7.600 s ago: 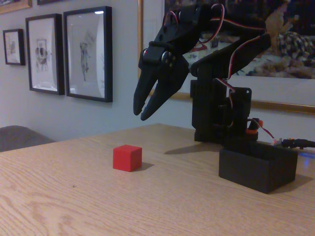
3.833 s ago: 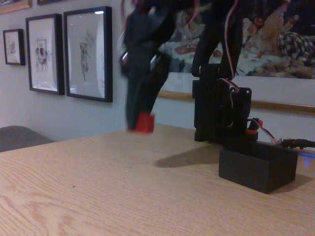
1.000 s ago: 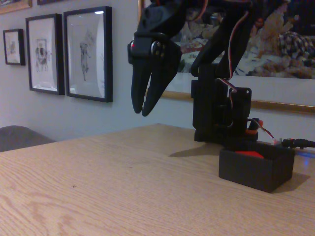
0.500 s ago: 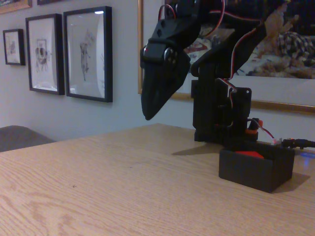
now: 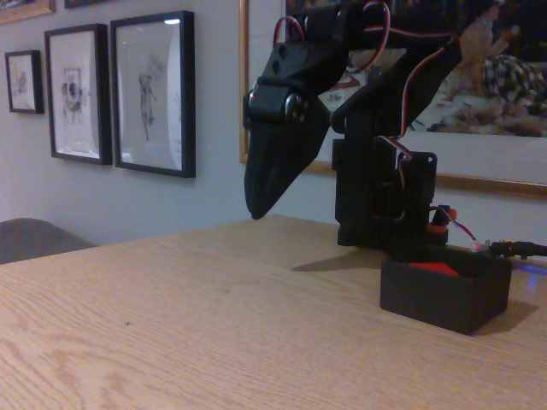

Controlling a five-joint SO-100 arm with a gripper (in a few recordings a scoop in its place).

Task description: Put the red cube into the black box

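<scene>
arm: gripper [image 5: 256,209] hangs mid-frame, tip down, jaws look pressed together, empty
box: red cube [image 5: 434,267] inside black box [image 5: 444,293], lower right
room: wood table [image 5: 171,333], framed pictures [image 5: 152,94] upper left

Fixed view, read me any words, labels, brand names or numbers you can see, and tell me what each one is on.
No readable text anywhere.
Framed pictures on the wall: drawings only, any captions too small and blurred.
Black box, red cube and gripper: no markings visible.

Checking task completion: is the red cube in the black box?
In: the red cube shows just above the black box's front wall.
</scene>
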